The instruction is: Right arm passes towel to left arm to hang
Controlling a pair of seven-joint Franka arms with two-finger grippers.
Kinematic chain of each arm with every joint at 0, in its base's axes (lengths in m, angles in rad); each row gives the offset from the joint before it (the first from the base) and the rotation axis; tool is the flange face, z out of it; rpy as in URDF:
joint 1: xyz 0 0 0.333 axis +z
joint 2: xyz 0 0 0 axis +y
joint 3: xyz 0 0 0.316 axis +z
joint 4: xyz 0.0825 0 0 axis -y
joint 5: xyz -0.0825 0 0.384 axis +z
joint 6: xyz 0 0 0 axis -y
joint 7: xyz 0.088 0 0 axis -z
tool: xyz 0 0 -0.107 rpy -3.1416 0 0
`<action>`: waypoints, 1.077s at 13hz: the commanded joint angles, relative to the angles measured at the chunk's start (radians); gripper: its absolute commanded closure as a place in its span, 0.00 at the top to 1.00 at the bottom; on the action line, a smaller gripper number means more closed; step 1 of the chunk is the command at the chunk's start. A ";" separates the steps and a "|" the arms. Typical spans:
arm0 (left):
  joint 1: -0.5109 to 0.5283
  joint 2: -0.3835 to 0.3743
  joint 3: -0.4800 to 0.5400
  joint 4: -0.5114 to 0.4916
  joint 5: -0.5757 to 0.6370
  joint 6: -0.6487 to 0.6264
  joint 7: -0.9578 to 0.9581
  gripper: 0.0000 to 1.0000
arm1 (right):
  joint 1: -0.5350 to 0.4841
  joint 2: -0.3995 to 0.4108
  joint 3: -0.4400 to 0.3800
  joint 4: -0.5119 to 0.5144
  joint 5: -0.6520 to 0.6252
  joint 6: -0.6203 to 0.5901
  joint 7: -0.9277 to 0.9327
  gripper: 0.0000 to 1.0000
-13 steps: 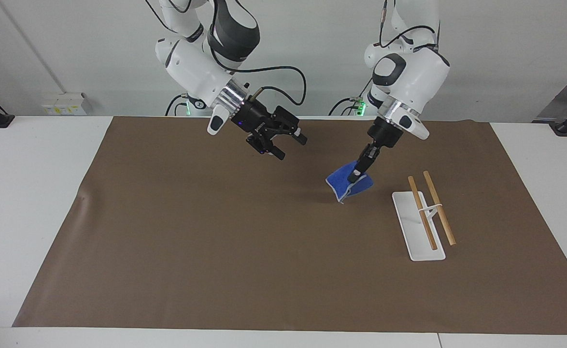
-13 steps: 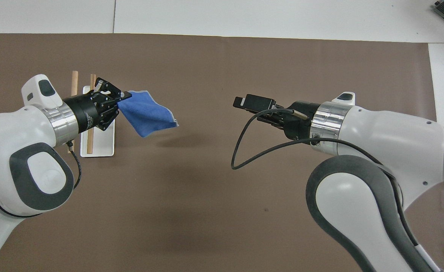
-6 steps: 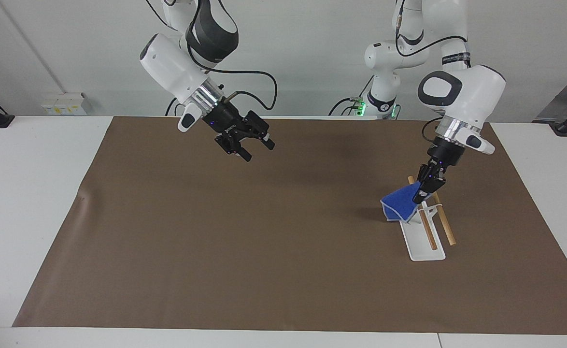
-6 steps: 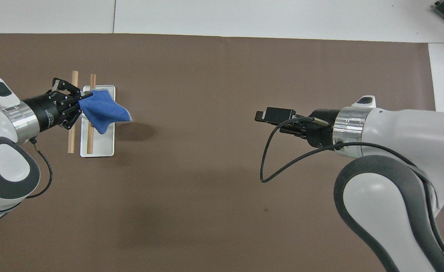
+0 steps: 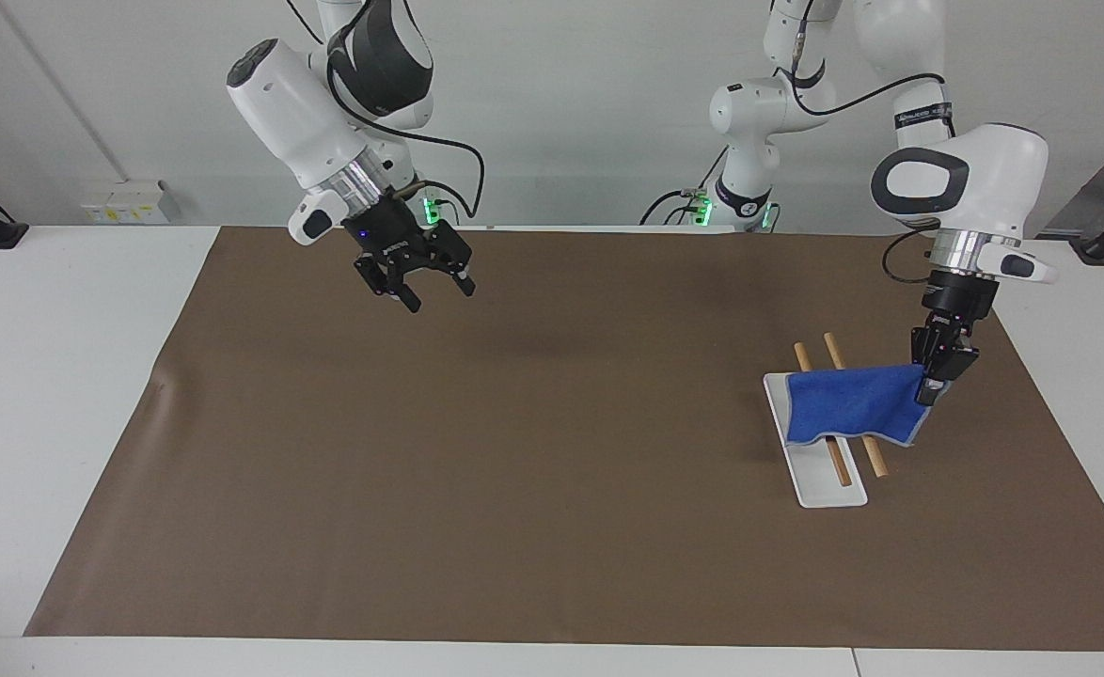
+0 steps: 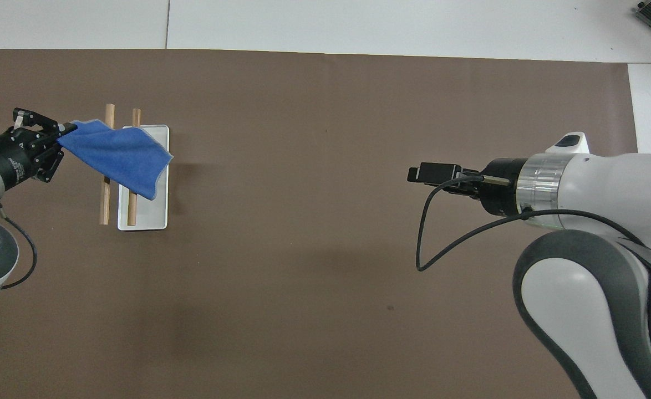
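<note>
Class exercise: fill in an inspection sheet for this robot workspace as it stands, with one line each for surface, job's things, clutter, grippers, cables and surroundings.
Surface: brown paper mat on a white table.
Job's things: small bright-blue cloth towel draped over the two wooden rails of a white-based rack, at the left arm's end of the table; one corner held up.
Clutter: nothing seen.
Grippers: left gripper shut on the towel's corner, beside the rack; right gripper open, empty, waiting over the mat.
Cables: black cable looping from the right wrist, above the mat.
Surroundings: white wall; wall socket box.
</note>
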 commanded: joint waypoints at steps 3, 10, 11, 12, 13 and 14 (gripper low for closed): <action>0.004 0.004 0.004 -0.061 -0.013 0.061 0.013 0.00 | -0.042 0.009 -0.093 0.190 -0.284 -0.222 0.026 1.00; 0.013 -0.008 0.028 -0.170 -0.015 0.063 -0.012 0.00 | 0.101 0.095 -0.236 0.388 -0.591 -0.419 0.030 1.00; 0.012 -0.013 0.028 -0.190 -0.015 0.063 -0.013 0.00 | 0.103 0.096 -0.236 0.393 -0.596 -0.428 0.033 1.00; 0.010 -0.027 0.028 -0.212 -0.015 0.063 -0.034 0.00 | 0.104 0.099 -0.236 0.393 -0.601 -0.437 0.040 1.00; 0.009 -0.031 0.027 -0.229 -0.013 0.063 -0.057 0.00 | 0.103 0.106 -0.237 0.396 -0.601 -0.451 0.040 1.00; 0.007 -0.041 0.025 -0.245 -0.013 0.063 -0.071 0.00 | 0.103 0.116 -0.247 0.422 -0.593 -0.457 0.040 1.00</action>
